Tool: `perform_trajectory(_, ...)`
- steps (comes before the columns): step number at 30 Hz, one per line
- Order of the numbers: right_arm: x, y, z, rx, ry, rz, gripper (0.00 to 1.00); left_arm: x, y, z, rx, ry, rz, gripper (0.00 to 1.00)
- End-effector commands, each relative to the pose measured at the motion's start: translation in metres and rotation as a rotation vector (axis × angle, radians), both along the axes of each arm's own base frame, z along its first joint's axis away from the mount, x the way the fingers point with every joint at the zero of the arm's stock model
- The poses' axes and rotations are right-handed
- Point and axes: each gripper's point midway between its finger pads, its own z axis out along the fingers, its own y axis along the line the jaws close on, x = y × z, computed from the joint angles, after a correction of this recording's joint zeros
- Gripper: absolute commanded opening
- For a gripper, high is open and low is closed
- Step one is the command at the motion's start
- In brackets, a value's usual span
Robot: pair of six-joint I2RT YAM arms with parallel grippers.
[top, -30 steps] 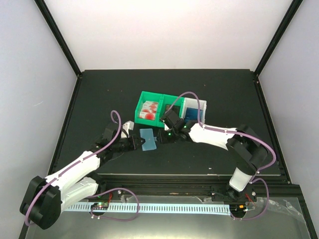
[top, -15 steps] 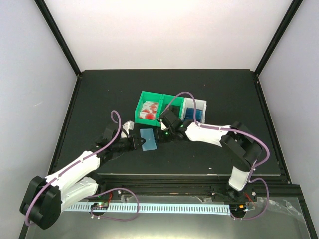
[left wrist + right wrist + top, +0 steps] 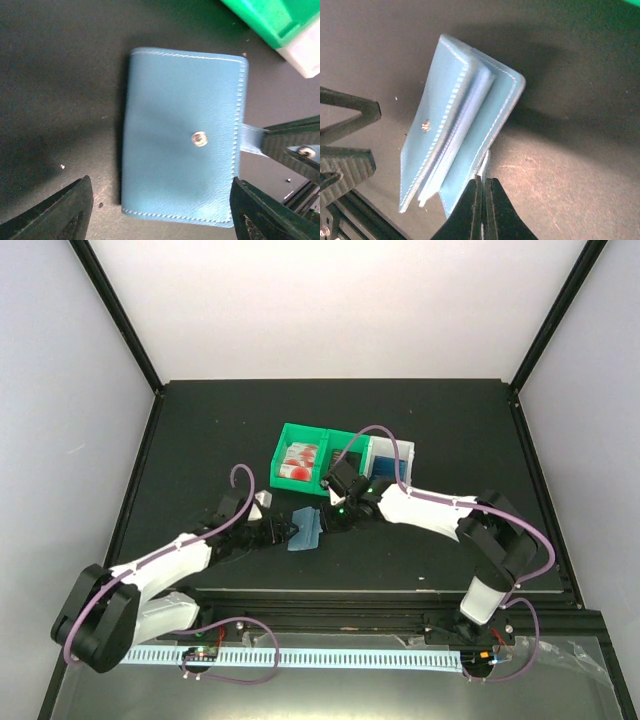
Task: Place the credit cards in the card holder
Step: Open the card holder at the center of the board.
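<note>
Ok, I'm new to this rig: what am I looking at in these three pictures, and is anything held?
Two robot arms, left and right, are bolted at the near edge of a table. The wide picture looks down from above; the other two come from a camera on each wrist. The right fingers are shut on the tab of a teal card holder, which is tipped up. The left fingers stand open either side of it, holding nothing. Behind sit a green bin with red-and-white cards and a white bin.

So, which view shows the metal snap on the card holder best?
The left wrist view: the card holder faces the camera, its snap plain and near centre. The right wrist view shows the snap obliquely, as a small glint. The top view cannot resolve it.
</note>
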Motion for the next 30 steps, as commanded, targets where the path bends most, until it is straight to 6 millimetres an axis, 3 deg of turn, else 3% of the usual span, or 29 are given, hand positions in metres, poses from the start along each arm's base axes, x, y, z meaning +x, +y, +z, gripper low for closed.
perform_trajectory(1,-0.003,-0.004,0.019,0.003,-0.005,0.016,0.01,0.005,-0.003,0.001,0.009,-0.006,-0.02,0.78)
perform_trajectory(5,-0.002,-0.001,0.034,0.03,-0.025,0.025,0.01,0.007,-0.006,0.01,-0.002,-0.033,-0.034,0.86)
perform_trajectory(8,-0.001,0.003,0.042,0.044,-0.035,0.036,0.01,0.009,-0.008,0.023,-0.025,-0.071,-0.049,0.99)
perform_trajectory(14,0.002,0.007,0.046,0.046,-0.039,0.045,0.01,0.011,-0.011,0.042,-0.041,-0.142,-0.072,0.99)
perform_trajectory(19,0.003,0.007,0.039,0.027,-0.03,0.046,0.01,0.011,-0.006,0.03,0.013,-0.114,-0.075,0.99)
perform_trajectory(25,0.005,0.008,0.037,0.018,-0.034,0.054,0.01,0.015,-0.009,0.024,0.046,-0.088,-0.1,0.91)
perform_trajectory(30,0.009,0.008,0.034,-0.001,-0.037,0.049,0.01,0.023,-0.005,0.025,0.096,-0.096,-0.097,0.66)
